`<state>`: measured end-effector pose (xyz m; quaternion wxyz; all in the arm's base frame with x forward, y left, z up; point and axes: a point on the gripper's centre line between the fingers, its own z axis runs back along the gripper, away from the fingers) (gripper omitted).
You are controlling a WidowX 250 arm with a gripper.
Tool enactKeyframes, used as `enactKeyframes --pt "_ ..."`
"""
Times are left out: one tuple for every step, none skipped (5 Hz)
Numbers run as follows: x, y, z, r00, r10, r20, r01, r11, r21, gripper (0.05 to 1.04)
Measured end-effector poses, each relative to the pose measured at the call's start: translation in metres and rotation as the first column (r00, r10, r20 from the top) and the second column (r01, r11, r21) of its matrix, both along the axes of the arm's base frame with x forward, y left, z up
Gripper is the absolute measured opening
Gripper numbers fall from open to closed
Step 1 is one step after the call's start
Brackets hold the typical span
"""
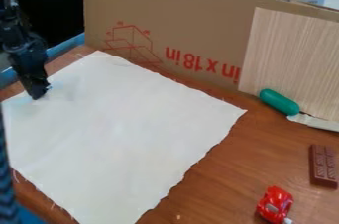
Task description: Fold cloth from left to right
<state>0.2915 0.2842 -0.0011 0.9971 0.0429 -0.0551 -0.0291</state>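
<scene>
A white cloth (126, 129) lies flat and spread out on the brown wooden table, with frayed edges and one corner pointing up at the cardboard. At its upper left edge the black gripper (38, 94) hangs down from the arm, its tip at the cloth's surface. Whether the cloth is between its fingertips is hidden.
A cardboard panel (192, 25) stands along the back, with a light wooden board (291, 59) leaning at its right. On the table's right side are a green capsule-shaped object (279, 101), a brown chocolate bar (323, 166) and a red toy car (275, 204).
</scene>
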Motion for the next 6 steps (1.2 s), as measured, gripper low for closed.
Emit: enactKeyframes --pt "-0.023 -0.009 0.006 0.999 0.024 -0.023 -0.026 0.996 -0.081 0.049" --pt "-0.022 -0.037 0.045 1.000 0.012 0.019 -0.010 0.997 -0.082 0.049" --pt "-0.014 -0.077 0.059 1.000 -0.015 0.012 0.016 0.997 -0.077 0.049" --pt "-0.001 -0.113 0.067 0.999 -0.018 -0.034 0.014 0.996 -0.091 0.049" --pt "0.010 -0.151 0.067 0.995 -0.044 -0.088 0.035 0.994 -0.100 0.049" --pt "0.022 -0.184 0.057 0.988 -0.065 -0.139 0.050 0.993 -0.110 0.049"
